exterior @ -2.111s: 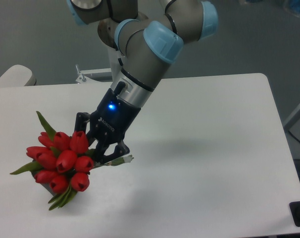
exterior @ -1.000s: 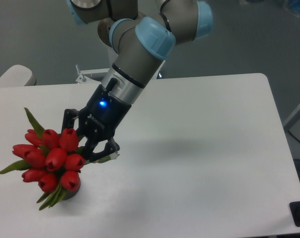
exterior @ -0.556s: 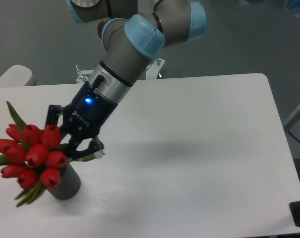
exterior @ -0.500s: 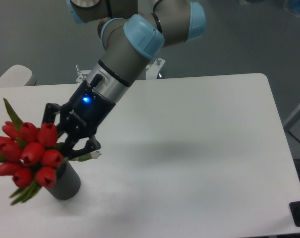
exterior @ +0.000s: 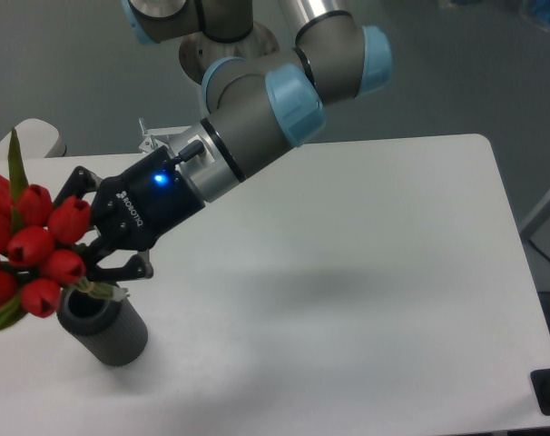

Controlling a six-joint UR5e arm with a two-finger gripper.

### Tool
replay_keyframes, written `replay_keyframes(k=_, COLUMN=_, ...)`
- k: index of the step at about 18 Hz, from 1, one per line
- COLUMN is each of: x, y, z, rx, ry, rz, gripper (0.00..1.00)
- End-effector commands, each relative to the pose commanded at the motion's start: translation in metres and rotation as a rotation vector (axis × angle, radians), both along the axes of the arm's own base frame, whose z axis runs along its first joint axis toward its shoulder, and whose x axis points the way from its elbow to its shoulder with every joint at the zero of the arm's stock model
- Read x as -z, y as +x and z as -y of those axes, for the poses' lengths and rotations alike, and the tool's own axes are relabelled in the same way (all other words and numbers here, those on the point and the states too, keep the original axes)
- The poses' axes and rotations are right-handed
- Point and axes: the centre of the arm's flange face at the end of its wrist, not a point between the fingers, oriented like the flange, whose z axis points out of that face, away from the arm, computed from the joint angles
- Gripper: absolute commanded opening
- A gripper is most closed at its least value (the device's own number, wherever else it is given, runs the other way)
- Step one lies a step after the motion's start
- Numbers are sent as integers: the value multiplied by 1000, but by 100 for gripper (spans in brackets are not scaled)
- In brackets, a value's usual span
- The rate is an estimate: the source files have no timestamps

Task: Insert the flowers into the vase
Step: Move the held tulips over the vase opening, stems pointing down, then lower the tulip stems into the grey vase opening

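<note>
Here the end effector (exterior: 92,247) is clamped on the green stems of the red tulips (exterior: 32,250), holding the bunch tilted with the cut ends just below it over the dark grey vase (exterior: 103,325) on the counter (exterior: 366,272), seemingly to line stems with its mouth.

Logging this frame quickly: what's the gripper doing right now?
Gripper: closed on the flowers' stems, holding the bunch just above the vase.

"ROBOTIQ" on hand (exterior: 86,243) body (white lettering).
</note>
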Motion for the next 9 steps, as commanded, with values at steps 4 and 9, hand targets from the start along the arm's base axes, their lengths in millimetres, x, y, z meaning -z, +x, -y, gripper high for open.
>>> replay_keyframes(k=4, x=4, y=15, z=-4, rx=38, ry=10, rz=27, gripper=32)
replay_keyframes(k=9, x=18, y=24, z=-5, rx=59, ry=31, rz=1, gripper=32)
